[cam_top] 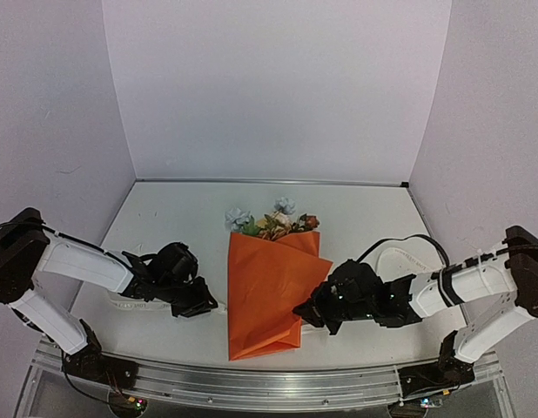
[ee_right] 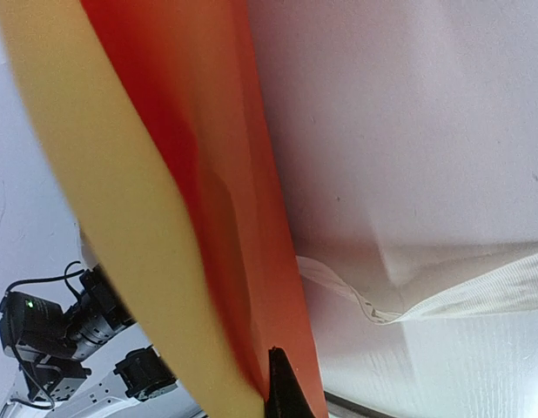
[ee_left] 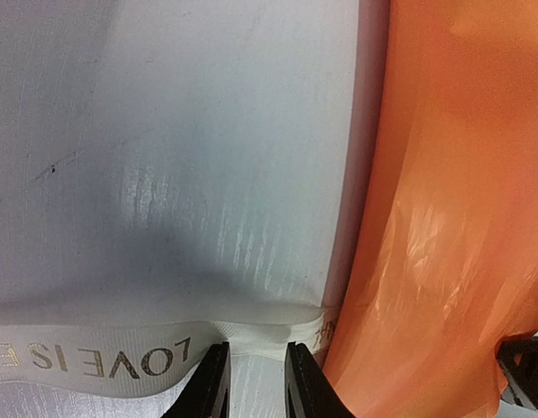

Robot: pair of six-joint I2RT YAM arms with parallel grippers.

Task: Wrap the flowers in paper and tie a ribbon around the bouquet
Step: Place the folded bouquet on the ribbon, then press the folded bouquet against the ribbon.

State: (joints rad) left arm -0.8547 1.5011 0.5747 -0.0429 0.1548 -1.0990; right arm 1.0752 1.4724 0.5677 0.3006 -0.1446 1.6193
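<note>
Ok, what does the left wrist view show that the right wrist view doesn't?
Left wrist only: the ribbon's LOVE IS print, with the left gripper open over it. Right wrist only: the paper's yellow face and the left arm beyond. Both: the paper's orange face, the right gripper pinching its edge, the ribbon, the table.

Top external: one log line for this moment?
paper cone around flowers | left hand open, tips at ribbon | right hand shut on paper edge | ribbon untied

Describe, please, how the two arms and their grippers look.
The left arm and right arm share white link shells and black joints. The left gripper and right gripper are all black with angular fingers. A black cable loops above the right arm.
</note>
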